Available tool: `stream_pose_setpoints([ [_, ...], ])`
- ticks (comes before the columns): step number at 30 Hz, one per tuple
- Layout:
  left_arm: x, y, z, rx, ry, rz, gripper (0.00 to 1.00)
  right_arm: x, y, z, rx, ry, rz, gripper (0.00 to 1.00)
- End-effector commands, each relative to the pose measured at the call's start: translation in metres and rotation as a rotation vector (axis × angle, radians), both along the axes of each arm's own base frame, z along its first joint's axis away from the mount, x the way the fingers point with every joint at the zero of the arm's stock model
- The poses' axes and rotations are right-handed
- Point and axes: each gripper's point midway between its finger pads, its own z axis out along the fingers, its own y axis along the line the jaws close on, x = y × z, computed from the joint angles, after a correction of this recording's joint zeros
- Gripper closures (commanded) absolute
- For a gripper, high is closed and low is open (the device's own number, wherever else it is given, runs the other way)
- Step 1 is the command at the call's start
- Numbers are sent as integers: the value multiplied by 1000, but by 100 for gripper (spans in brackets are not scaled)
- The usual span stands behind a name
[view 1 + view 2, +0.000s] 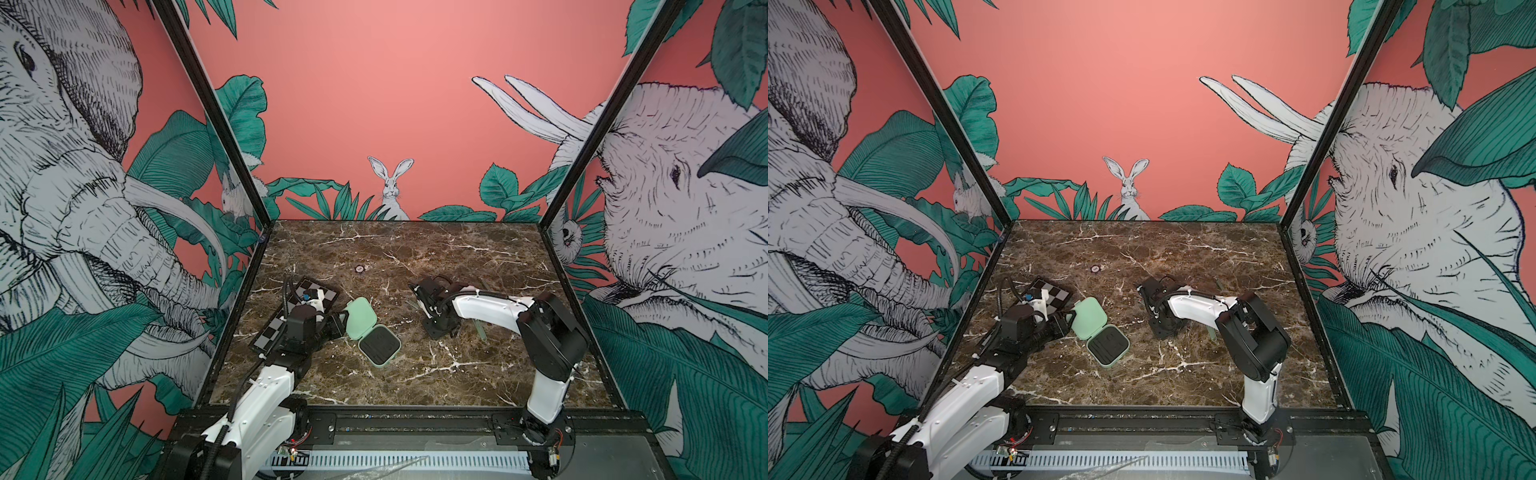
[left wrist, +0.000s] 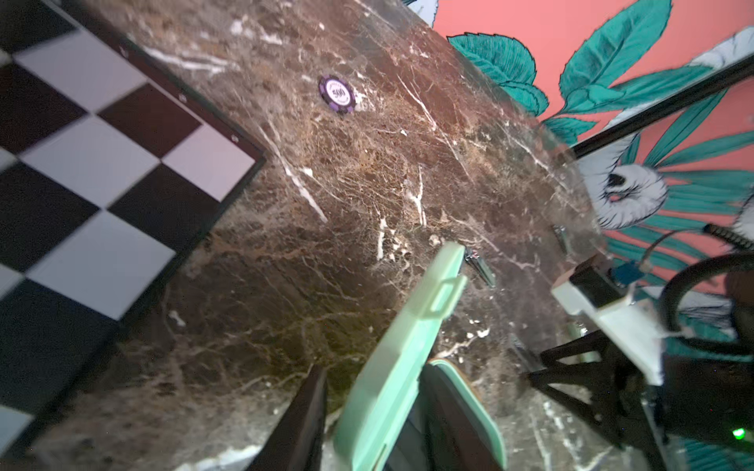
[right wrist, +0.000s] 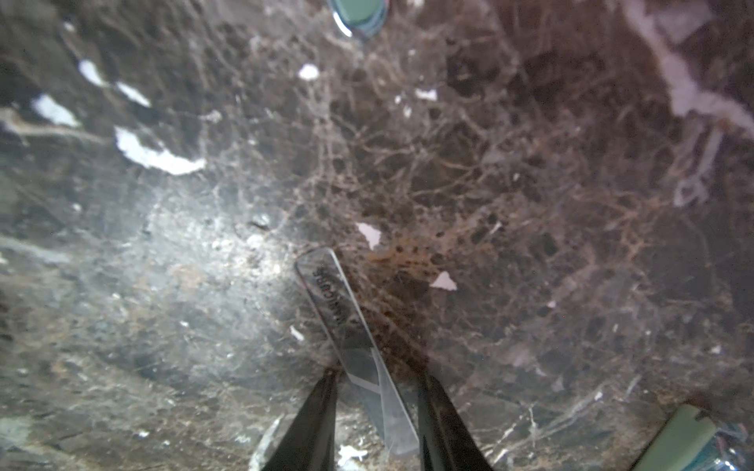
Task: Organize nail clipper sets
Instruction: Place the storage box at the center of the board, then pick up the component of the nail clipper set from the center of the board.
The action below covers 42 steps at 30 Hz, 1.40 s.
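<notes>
The mint-green case of the nail clipper set lies open on the marble in both top views, its base [image 1: 379, 341] showing a dark ribbed insert and its lid [image 1: 360, 318] tilted up. My left gripper [image 1: 338, 322] is at the lid's far-left edge. In the left wrist view the lid [image 2: 391, 367] stands between the fingers of the left gripper [image 2: 377, 371], with a gap beside one finger [image 2: 302, 416], so it is open. My right gripper [image 3: 378, 373] is open and straddles a thin clear glass-like nail file [image 3: 338, 310] that lies flat on the table; in a top view the right gripper [image 1: 417, 296] points down.
A black-and-white checkered board [image 1: 316, 291] lies behind my left arm. A purple poker chip [image 1: 359, 269] sits mid-table. A pale green stick-like tool [image 1: 482, 328] lies under my right arm. A small dark metal tool [image 2: 479, 267] lies beyond the lid.
</notes>
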Motion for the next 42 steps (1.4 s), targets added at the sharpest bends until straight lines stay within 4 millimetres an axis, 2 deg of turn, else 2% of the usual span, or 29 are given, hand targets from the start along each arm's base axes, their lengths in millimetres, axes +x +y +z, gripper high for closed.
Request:
stream_pose_setpoints([
  [1,-8,9,-4,20,15,33,48,-11,-8,-13,-40,36,-4,68],
  [2,-11,11,-4,29,20,39,42,-12,-8,-14,-37,37,-5,70],
  [3,-13,14,-2,35,19,47,40,-13,-7,-14,-34,41,-4,71],
  [8,-28,40,17,132,39,144,39,-15,-5,-12,-15,46,-12,81],
  [11,-31,36,33,161,48,91,40,-14,-2,-5,11,39,-19,83],
  [13,-30,19,33,132,117,4,43,-13,1,2,26,28,-26,84],
  [17,-29,-35,29,-25,303,-203,53,-4,7,21,62,-13,-39,85],
  [20,-23,-75,47,-100,317,-318,53,3,12,37,92,-47,-51,85],
  [23,-10,-107,62,-214,324,-368,55,8,18,52,132,-72,-56,85],
  [28,7,-137,61,-263,353,-395,60,10,29,67,184,-75,-53,85],
  [35,24,-179,40,-285,373,-447,62,7,53,89,315,-39,-54,85],
  [36,25,-185,39,-283,373,-458,62,11,60,101,350,-55,-53,85],
  [42,31,-201,37,-285,367,-480,64,12,73,116,417,-41,-50,85],
])
